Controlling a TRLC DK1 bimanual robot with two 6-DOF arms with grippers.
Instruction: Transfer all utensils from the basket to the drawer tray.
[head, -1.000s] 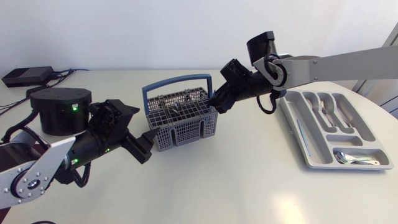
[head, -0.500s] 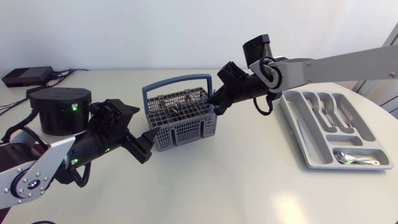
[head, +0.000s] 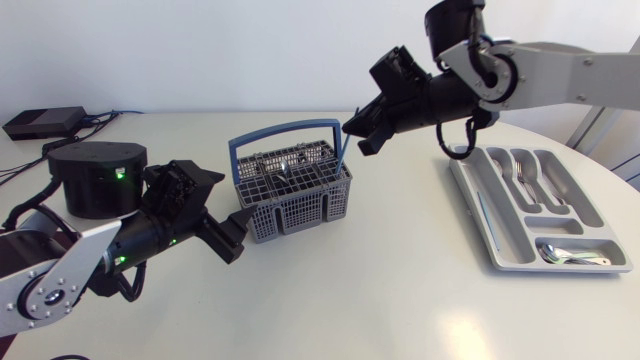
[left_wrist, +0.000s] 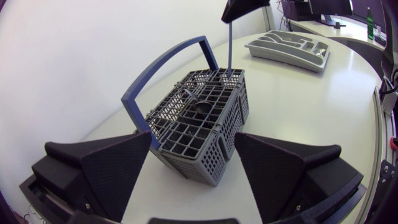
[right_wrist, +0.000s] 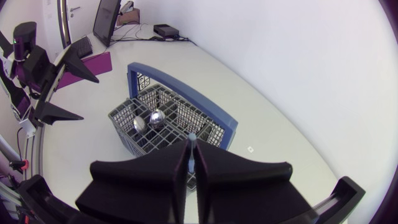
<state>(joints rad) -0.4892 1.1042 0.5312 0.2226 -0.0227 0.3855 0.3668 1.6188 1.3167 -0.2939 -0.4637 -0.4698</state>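
The grey plastic mesh basket (head: 300, 215) has a grid of small openings and a blue arched handle (left_wrist: 161, 67); the slim blue-handled utensil (left_wrist: 229, 46) matches it. Left tool (left_wrist: 193, 140) and right tool (head: 356, 132) are matte black. The moulded plastic drawer tray (head: 500, 255) is pale grey, its metal forks (head: 520, 172) shiny silver, the surface (head: 380, 290) plain white

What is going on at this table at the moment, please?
The right gripper is shut on a thin blue-handled utensil, holding it upright over the grey mesh basket with a blue handle. The left gripper hangs open beside the basket. Two metal spoons stand in the basket; the grey drawer tray holds forks.
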